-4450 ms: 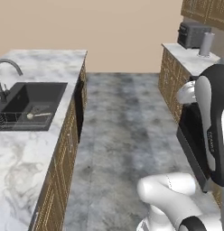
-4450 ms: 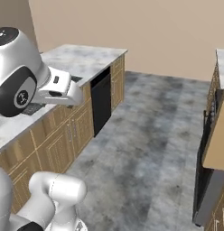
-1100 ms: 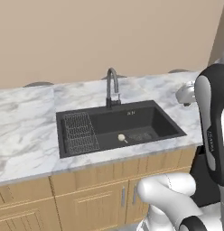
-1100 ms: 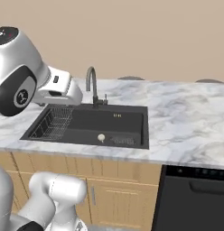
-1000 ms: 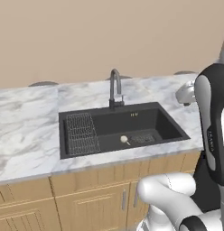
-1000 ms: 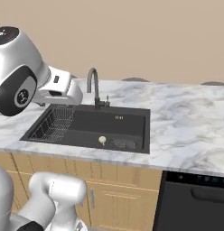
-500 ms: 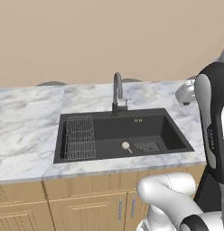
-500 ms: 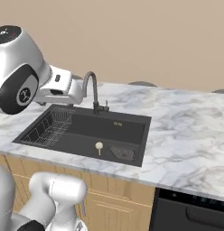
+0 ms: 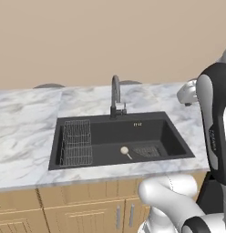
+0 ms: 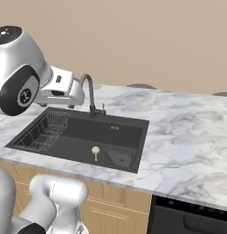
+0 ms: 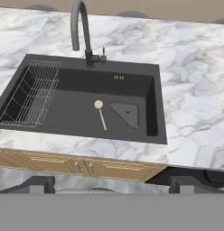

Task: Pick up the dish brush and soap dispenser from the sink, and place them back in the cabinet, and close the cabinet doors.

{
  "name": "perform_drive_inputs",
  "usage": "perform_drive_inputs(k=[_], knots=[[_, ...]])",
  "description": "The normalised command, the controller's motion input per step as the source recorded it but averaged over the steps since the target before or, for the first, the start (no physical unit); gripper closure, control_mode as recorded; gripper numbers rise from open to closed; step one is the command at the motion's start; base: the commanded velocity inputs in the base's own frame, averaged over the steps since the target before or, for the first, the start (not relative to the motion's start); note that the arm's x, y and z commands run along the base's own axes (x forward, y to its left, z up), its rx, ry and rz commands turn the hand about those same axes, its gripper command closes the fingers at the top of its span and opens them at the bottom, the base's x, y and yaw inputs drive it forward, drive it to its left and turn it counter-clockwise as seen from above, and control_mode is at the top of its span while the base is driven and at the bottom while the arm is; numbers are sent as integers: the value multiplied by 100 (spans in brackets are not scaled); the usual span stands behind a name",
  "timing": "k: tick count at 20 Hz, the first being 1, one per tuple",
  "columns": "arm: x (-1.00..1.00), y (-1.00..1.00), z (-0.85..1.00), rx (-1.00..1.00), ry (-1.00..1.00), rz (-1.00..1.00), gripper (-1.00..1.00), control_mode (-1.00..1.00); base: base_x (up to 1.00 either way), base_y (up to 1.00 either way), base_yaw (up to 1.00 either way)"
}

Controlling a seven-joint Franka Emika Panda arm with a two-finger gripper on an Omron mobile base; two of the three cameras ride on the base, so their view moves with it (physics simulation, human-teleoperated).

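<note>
Hand view has the dish brush (image 11: 101, 113) lying in the sink (image 11: 159, 103); tool (image 11: 112, 184) spread apart, empty, so reaching down for it looks next.

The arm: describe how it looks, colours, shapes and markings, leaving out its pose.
The arm is glossy white with rounded, bulbous segments and dark grey joint bands; one link carries small grey lettering. A round dark cap with small markings sits on a joint. The end effector ends in two small dark fingertips.

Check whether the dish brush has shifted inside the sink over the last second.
No. The dish brush lies where it did, on the sink floor just left of the drain strainer; the camera moved, not the brush.
</note>
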Motion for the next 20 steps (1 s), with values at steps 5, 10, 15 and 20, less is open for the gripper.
perform_drive_inputs(k=[5,10,15,20], knots=[[0,0,0,0,0,0,-100,100,36,0,-14],[0,0,0,0,0,0,-100,100,40,0,-14],[0,0,0,0,0,0,-100,100,34,0,-11],[0,0,0,0,0,0,-100,100,23,0,-4]])
